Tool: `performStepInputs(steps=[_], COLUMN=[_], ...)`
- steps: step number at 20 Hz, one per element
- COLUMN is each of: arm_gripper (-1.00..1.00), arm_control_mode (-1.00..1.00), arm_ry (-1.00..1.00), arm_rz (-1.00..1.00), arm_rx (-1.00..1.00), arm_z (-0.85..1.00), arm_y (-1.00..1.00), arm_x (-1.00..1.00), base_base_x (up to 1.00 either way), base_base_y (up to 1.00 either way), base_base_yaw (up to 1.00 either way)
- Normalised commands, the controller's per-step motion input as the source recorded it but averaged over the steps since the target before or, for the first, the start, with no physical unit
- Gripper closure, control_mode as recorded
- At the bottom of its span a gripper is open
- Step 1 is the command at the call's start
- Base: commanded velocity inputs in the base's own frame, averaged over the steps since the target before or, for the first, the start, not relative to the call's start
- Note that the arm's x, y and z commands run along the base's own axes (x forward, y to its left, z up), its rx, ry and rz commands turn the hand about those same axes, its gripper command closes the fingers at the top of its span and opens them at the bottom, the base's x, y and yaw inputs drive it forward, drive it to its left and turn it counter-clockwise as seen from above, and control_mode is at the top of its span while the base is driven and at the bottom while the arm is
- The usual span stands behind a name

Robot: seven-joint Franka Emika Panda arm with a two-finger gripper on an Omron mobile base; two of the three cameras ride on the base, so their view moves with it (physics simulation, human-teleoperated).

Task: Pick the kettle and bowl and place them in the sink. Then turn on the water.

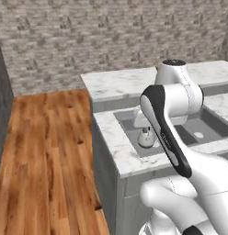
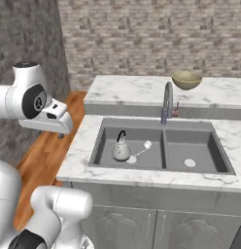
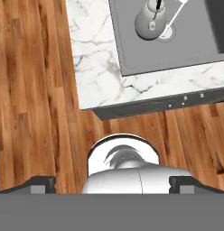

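Left base view: the sink (image 1: 212, 120) is sunk into a white marble counter (image 1: 116, 151), and the kettle (image 1: 145, 137) sits upright in the sink's left basin, near its front wall. The robot's white arm (image 1: 167, 120) crosses in front of the sink and hides much of it. A raised marble ledge (image 1: 120, 82) runs behind the sink, and a wooden floor (image 1: 47, 160) lies to the sink's left below a stone-tiled wall (image 1: 88, 36).

Right base view: the sink (image 2: 222, 160) shows both basins. The kettle (image 2: 121, 149) stands in the left basin, black handle arched upward, just beside that basin's round drain (image 2: 132, 159). The right basin holds only its own drain (image 2: 190, 163). The faucet (image 2: 166, 101) rises at the middle of the sink's back edge, its spout curving forward; no stream falls from it. The bowl (image 2: 186, 80) rests upright on the raised ledge (image 2: 127, 90) behind the sink, to the right of the faucet and well apart from the kettle. The hand with the gripper (image 2: 60, 134) hangs to the left of the sink, beyond the counter edge, over the floor; from here I cannot tell how the jaws stand.

Hand view: the camera looks down on the floor (image 3: 37, 90) beside the counter corner (image 3: 98, 72). The kettle (image 3: 151, 22) shows from above in the sink's basin (image 3: 186, 49), next to the drain. The dark fingertips (image 3: 39, 185) sit far apart at the lower edges, so the jaws are spread wide with nothing between them.
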Motion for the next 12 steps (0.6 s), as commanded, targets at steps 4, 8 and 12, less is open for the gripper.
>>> performStepInputs(steps=[4,8,12], arm_gripper=[-1.00,-1.00,-1.00], arm_control_mode=[1.00,1.00,1.00], arm_ry=[0.00,0.00,0.00], arm_rz=[0.00,0.00,0.00], arm_rx=[0.00,0.00,0.00], arm_z=[0.00,0.00,0.00], arm_y=[0.00,0.00,0.00], arm_x=[0.00,0.00,0.00], base_base_x=[0.01,0.00,0.00], base_base_y=[0.82,0.69,0.64], base_base_yaw=[-0.41,-0.46,-0.48])
